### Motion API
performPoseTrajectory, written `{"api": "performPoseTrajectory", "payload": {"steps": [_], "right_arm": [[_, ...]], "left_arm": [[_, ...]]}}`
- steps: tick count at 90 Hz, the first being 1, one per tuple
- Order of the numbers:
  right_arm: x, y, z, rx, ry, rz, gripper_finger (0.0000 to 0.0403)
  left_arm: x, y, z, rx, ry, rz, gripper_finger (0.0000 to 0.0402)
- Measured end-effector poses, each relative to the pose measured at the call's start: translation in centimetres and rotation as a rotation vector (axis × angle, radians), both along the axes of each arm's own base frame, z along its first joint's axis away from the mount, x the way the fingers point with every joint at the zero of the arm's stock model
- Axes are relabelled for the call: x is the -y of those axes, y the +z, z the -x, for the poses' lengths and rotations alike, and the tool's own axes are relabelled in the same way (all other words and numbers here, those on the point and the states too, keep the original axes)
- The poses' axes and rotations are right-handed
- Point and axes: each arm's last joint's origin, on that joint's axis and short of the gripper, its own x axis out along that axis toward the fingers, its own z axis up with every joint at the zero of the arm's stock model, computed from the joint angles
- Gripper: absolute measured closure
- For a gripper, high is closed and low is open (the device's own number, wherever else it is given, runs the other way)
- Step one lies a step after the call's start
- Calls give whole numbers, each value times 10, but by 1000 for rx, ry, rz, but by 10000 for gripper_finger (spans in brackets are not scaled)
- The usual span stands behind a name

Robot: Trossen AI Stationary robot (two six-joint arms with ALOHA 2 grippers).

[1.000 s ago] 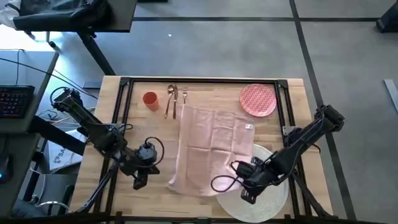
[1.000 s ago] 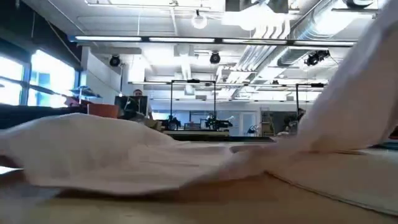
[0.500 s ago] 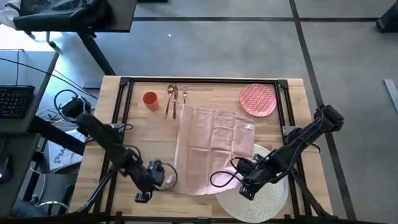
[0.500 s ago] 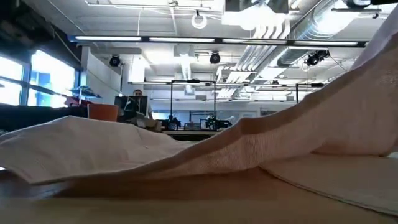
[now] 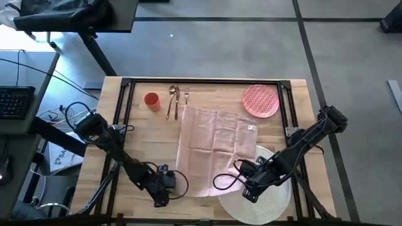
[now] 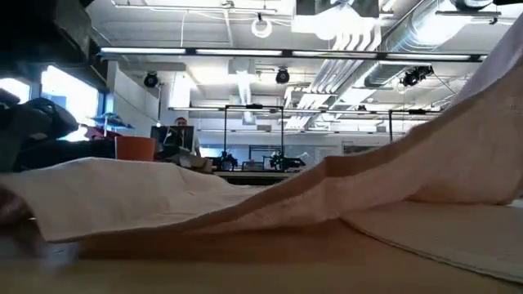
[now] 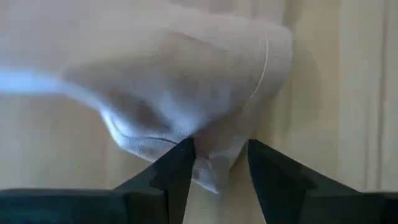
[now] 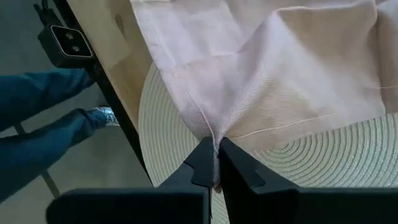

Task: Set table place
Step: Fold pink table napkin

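The beige-pink napkin (image 5: 213, 147) lies spread on the table (image 5: 138, 132), its near right part draped over the round white woven placemat (image 5: 273, 201). My right gripper (image 5: 247, 183) is shut on the napkin above the placemat. My left gripper (image 5: 164, 183) is open at the napkin's near left corner (image 7: 214, 171), which lies between its two fingers. The orange-red cup (image 5: 151, 100), gold cutlery (image 5: 176, 100) and red-patterned plate (image 5: 260, 100) sit along the far edge. My right gripper pinches a raised fold at the napkin's near right edge (image 8: 211, 134) between its two fingers, coming low from the table's right. The cloth rises to the fingers from the table and the placemat. My left gripper has the corner between its open fingers (image 7: 180, 165); whether they touch it, I cannot tell.
A black metal frame (image 5: 207, 81) runs around the table top. A camera module (image 8: 68, 40) sits at the table's edge, and a person's legs in jeans (image 8: 43, 124) stand beyond it. A dark desk with a keyboard (image 5: 16, 100) stands to the left.
My left gripper has moved toward the table's near edge and to the right, up to the napkin's near left corner. My right gripper has stayed almost still, holding the napkin, whose raised right part now hangs lower in the low view.
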Motion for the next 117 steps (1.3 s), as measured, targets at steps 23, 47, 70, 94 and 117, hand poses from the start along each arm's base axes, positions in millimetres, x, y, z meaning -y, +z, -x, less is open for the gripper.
{"api": "performPoseTrajectory", "payload": {"steps": [23, 47, 70, 94, 117], "right_arm": [[1, 10, -1, 28, -31, 7, 403], [23, 73, 5, 226, -147, 299, 403], [38, 100, 8, 255, -141, 408, 403], [-15, 69, 10, 239, 10, 12, 403], [-59, 50, 19, 323, 11, -273, 403]], "left_arm": [[-13, 26, 16, -131, -9, -76, 395], [-54, 142, 47, -22, 175, -240, 401], [-91, 201, 68, 170, 192, -178, 402], [-77, 201, 68, 23, -57, 135, 401], [-64, 205, 60, 82, -49, 259, 401]]}}
